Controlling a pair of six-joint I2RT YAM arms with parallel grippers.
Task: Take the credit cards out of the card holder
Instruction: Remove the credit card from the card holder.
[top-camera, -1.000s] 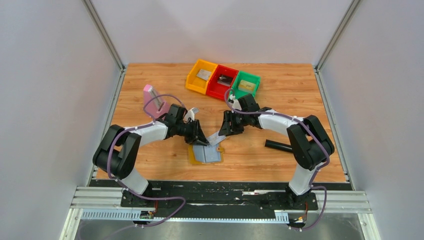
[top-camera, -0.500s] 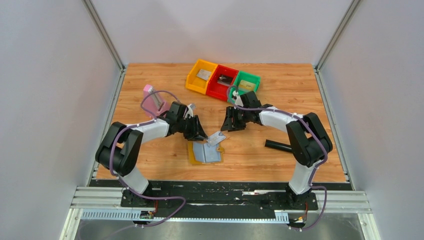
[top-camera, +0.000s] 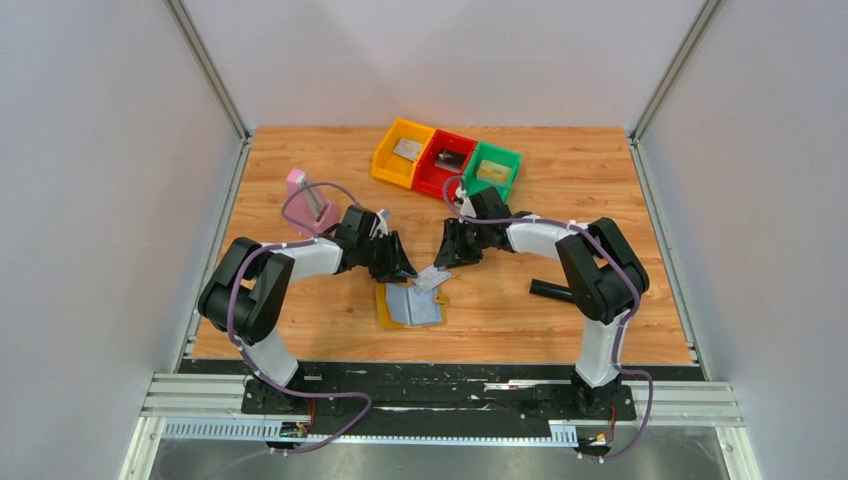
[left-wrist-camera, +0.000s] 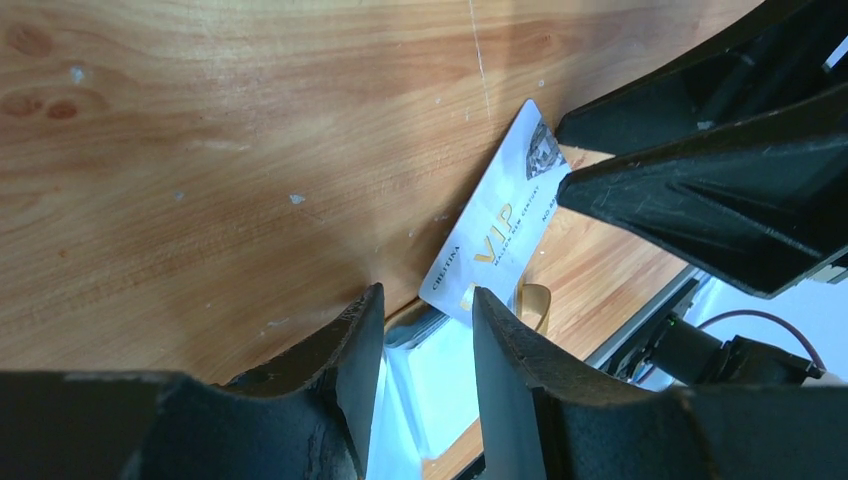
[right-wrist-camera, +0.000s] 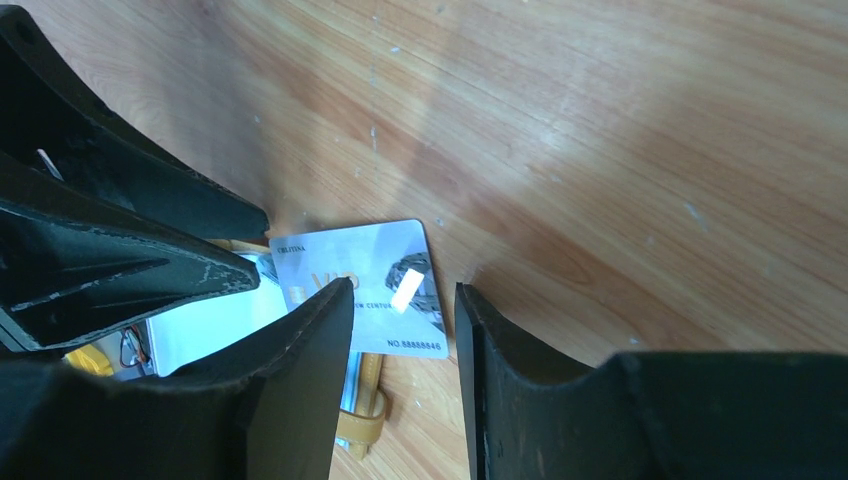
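Both grippers are nearly nose to nose over the middle of the table (top-camera: 600, 200). The left gripper (top-camera: 405, 268) has its jaws parted a moderate way, with nothing between them. The right gripper (top-camera: 447, 258) faces it, its jaws about as far apart and holding nothing either.

Just below the two sets of fingertips lies a silver card (top-camera: 432, 278), loose and touched by neither gripper as far as I can see. It is shiny and pale silver-grey, with "VIP" in gold letters, a small dark emblem near one corner and fine print along its edges. It sits askew, one end over the far right corner of the card holder (top-camera: 410, 307) and the other end on the bare wood.

That holder lies spread open and flat, near the front of the table between the two arms. Its light blue inside faces up, a mustard-tan border shows along its left side, and a small tan tab (right-wrist-camera: 365, 420) sticks out of its right edge. I cannot tell whether any card is still in its pockets.

Well back from all this, three bins stand in a row at the far edge. A yellow bin (top-camera: 385, 160) holds a silver-grey card (top-camera: 405, 149), a red bin (top-camera: 432, 180) holds a dark card (top-camera: 450, 158), and a green bin (top-camera: 510, 165) holds a golden card (top-camera: 490, 170).

A pink block (top-camera: 300, 195) stands to the left, and a black rod (top-camera: 553, 291) lies to the right.
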